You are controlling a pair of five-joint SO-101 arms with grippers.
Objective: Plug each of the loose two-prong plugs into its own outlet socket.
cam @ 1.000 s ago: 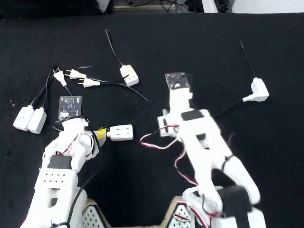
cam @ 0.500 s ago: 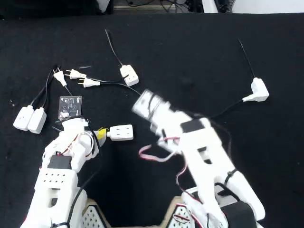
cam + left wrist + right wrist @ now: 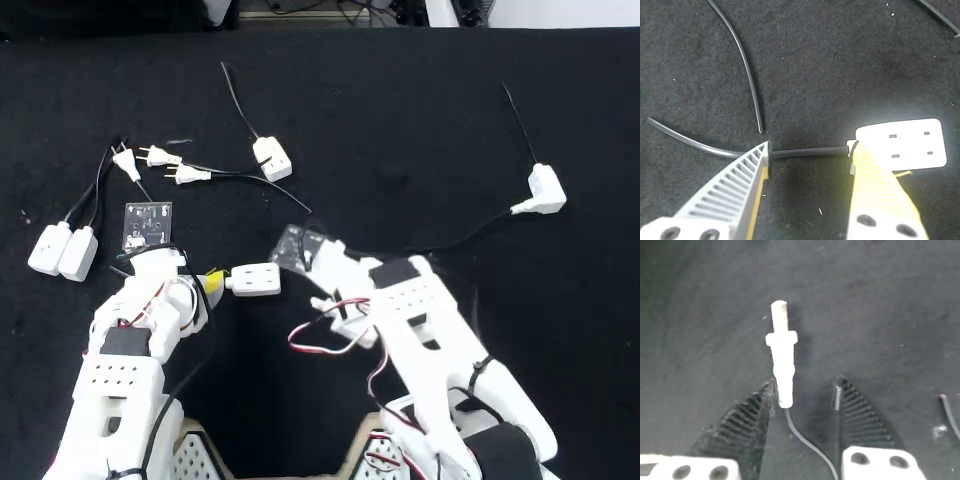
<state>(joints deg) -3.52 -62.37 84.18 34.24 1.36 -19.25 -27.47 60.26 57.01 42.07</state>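
- The right arm has swung across from the middle of the table towards the left arm. The right gripper [image 3: 297, 247] now sits just beside the outlet socket [image 3: 253, 279] lying in front of the left arm.
- The left arm has not shifted in that time.
- The right gripper's fingers [image 3: 752, 412] stand wide apart and clamp nothing. A white plug [image 3: 781, 352] lies on the black cloth between their tips, close against one finger, with its prong end pointing away from the gripper. Its thin lead trails back beneath the gripper.
- The left gripper [image 3: 810, 146] is spread wide too. It straddles the black cable [image 3: 800, 152] where it runs into the outlet socket, and one fingertip is right at the socket's end.
- Three loose plugs [image 3: 160, 155] lie close together towards the table's left edge, beyond the left arm.
- A single socket [image 3: 272, 158] rests just to their right.
- A pair of sockets [image 3: 60, 250] sits near the left edge.
- An angled socket [image 3: 545, 190] lies well apart, towards the right edge.
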